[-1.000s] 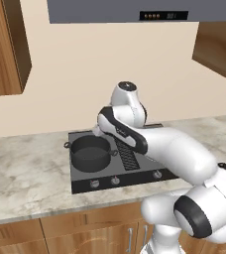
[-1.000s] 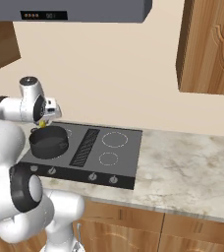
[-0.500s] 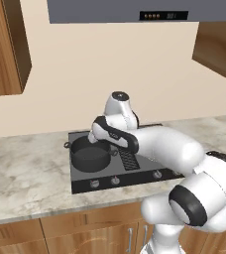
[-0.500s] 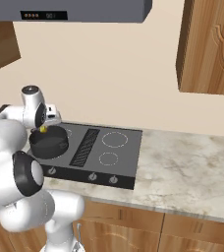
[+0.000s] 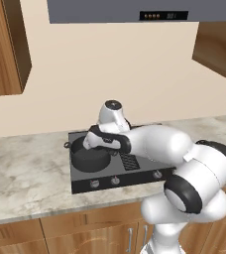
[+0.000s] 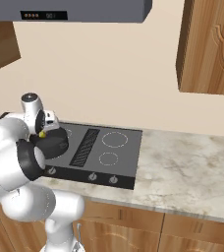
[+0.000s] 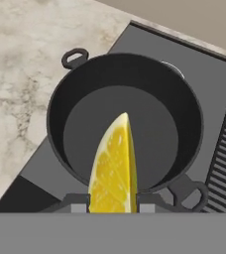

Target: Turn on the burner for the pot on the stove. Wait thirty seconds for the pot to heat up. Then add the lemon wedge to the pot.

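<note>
The lemon wedge point(image 7: 114, 168) is pinched upright between my gripper's point(image 7: 113, 206) fingertips point(image 7: 75, 205), directly above the open mouth of the dark pot point(image 7: 154, 124). The pot has no lid, is bare inside, and shows two loop handles. It stands on the front left part of the stove point(image 7: 149, 42) and hides the burner under it. In the left base view the gripper point(image 5: 92, 142) hangs just over the pot point(image 5: 89, 158). From the right side, the yellow lemon wedge point(image 6: 43, 133) shows at the gripper point(image 6: 44, 131) above the pot point(image 6: 54, 146).
A ribbed black grille point(image 6: 86, 146) runs down the middle of the stove point(image 6: 126, 157), with two white-ringed circles point(image 6: 115, 140) to its right. Small knobs point(image 6: 92, 176) line its front edge. Marble counter point(image 6: 182, 167) lies on both sides; a hood point(image 5: 135, 12) and wooden cabinets point(image 6: 212, 49) hang overhead.
The arm has swung left and lower, carrying the lemon wedge closer down over the pot. The grip has stayed the same.
</note>
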